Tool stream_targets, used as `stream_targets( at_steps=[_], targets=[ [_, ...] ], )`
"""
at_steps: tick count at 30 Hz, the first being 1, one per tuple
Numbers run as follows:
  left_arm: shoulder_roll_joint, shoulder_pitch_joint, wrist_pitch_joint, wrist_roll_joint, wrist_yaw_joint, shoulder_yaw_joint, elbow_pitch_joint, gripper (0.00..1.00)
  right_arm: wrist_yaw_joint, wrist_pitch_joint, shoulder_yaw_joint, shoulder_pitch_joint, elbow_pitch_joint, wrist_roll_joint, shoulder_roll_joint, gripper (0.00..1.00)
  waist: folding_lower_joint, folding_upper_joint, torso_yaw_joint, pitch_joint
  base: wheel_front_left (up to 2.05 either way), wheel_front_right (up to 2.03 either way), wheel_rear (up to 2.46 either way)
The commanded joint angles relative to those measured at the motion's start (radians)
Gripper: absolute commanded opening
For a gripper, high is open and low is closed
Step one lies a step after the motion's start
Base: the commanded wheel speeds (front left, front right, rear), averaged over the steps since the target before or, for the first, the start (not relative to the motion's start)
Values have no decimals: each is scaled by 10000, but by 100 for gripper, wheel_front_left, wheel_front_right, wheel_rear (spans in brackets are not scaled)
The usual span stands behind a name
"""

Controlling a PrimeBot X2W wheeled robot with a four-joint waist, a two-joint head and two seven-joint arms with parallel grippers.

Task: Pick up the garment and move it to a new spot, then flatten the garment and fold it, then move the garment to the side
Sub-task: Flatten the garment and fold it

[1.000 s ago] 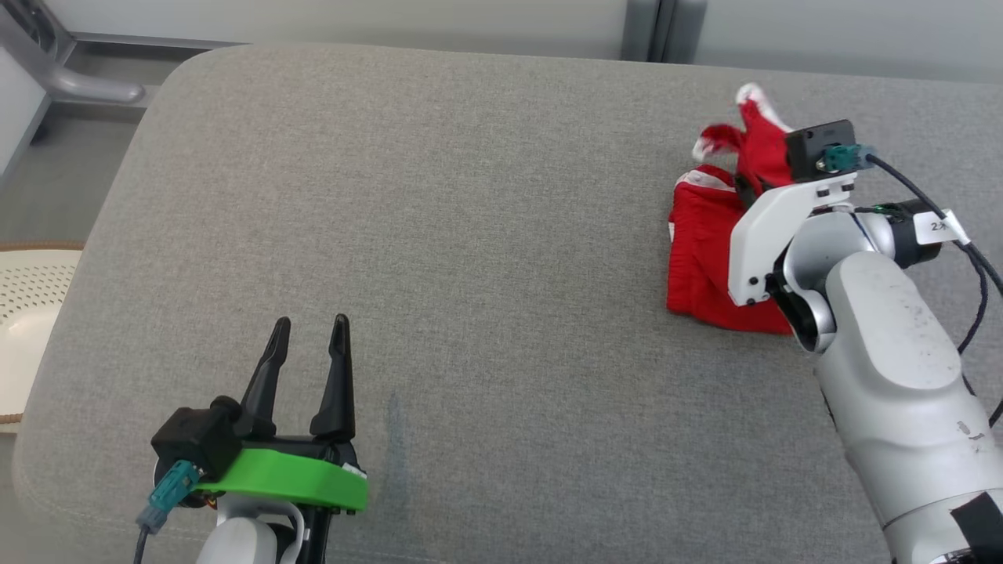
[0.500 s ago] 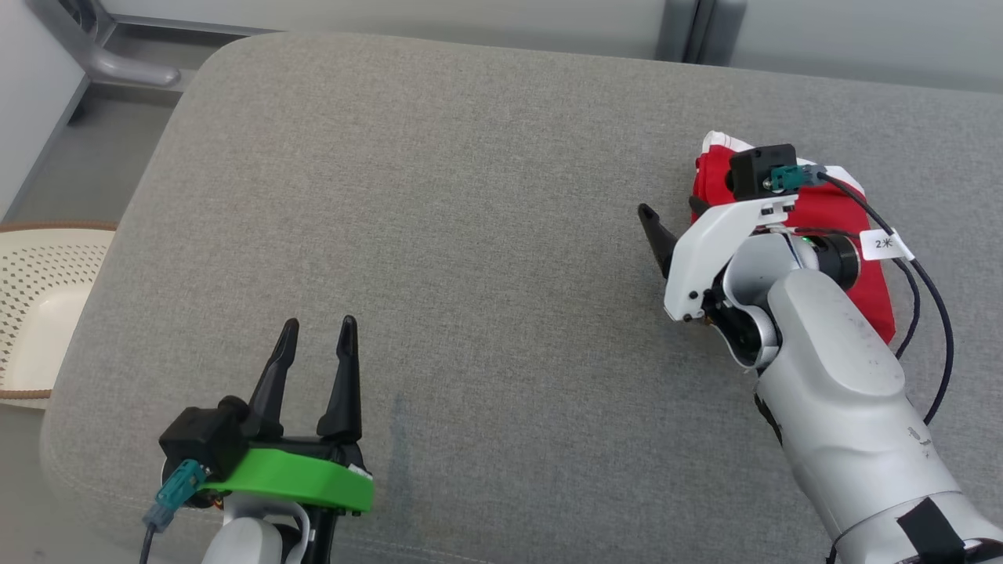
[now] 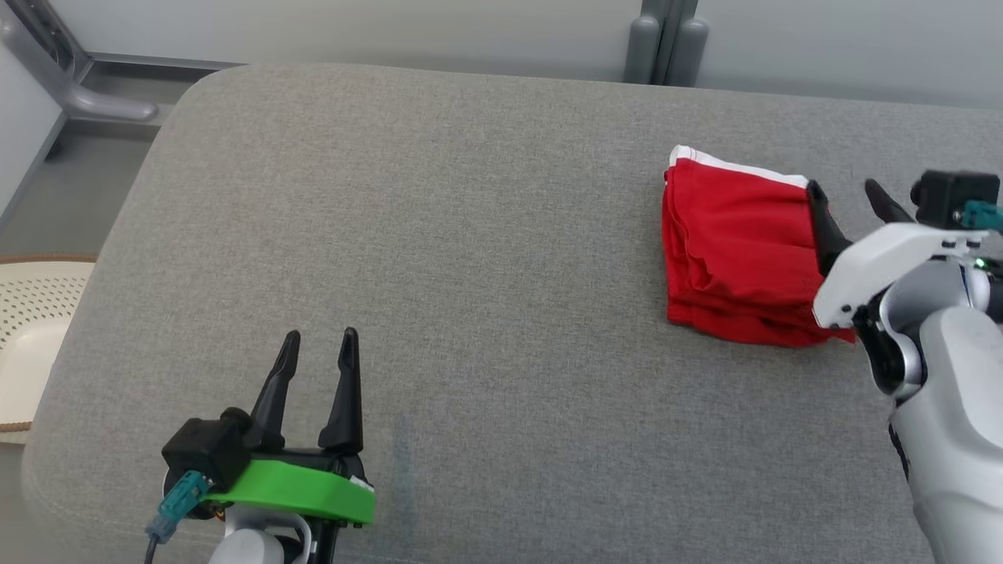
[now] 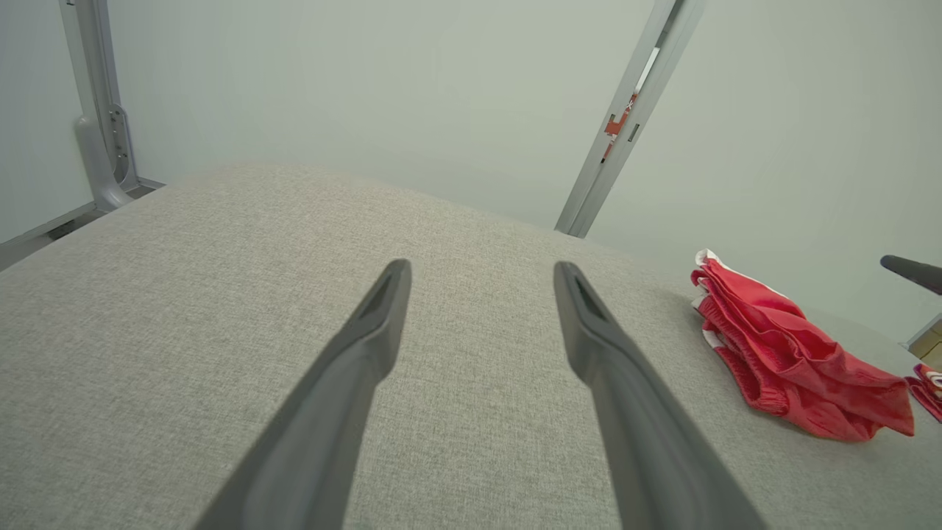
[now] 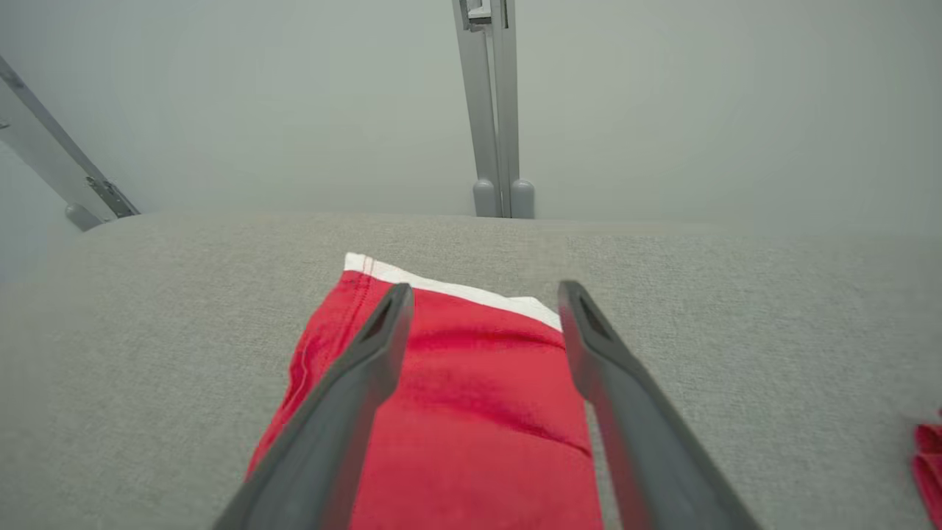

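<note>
Garment: I see the red soft-knit garment with a white band [image 3: 733, 251] folded into a layered rectangle on the right of the grey woven-fabric tabletop [image 3: 486, 235].
Right gripper: the right gripper [image 3: 843, 188] has its tapered dark fingers spread and empty at the garment's right edge.
Left gripper: the left gripper [image 3: 321, 335] is spread, empty and well apart.
Change: a second ago my right gripper pinched bunched cloth; now it's released.

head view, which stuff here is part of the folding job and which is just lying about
Part of the job:
- red garment, folded, lying on the grey cushion
- right gripper, open at the garment's edge
- left gripper, open, apart from it

Just lying about:
- cream basket off the cushion's left side
- grey post behind
</note>
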Motion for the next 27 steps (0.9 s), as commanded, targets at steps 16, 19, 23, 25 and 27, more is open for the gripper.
stream_targets(
  at_steps=[16, 19, 23, 25, 27],
  targets=[
    [133, -436, -22, -117, 3, -235, 1, 100, -3, -1843, 2333, -94, 3367, -1178, 1569, 0, 0, 0, 394, 496, 0, 0, 0],
    [124, -371, -22, -127, 4, -207, 40, 100, -7, -1888, 3179, -57, 3590, -705, 1637, 0, 0, 0, 419, 428, 0, 0, 0],
    [128, -228, -22, -103, 4, -100, 70, 100, -7, -2103, 4108, 192, 3381, 80, 1722, 0, 0, 0, 335, 218, 0, 0, 0],
    [151, -133, -22, -69, 4, -18, 69, 100, -7, -2304, 4440, 287, 3007, 475, 1736, 0, 0, 0, 236, 78, 0, 0, 0],
    [169, -18, -21, -31, 4, 97, 50, 100, -7, -2543, 4654, 439, 2509, 771, 1689, 8, 0, 0, 92, -69, 0, 0, 0]
  ],
)
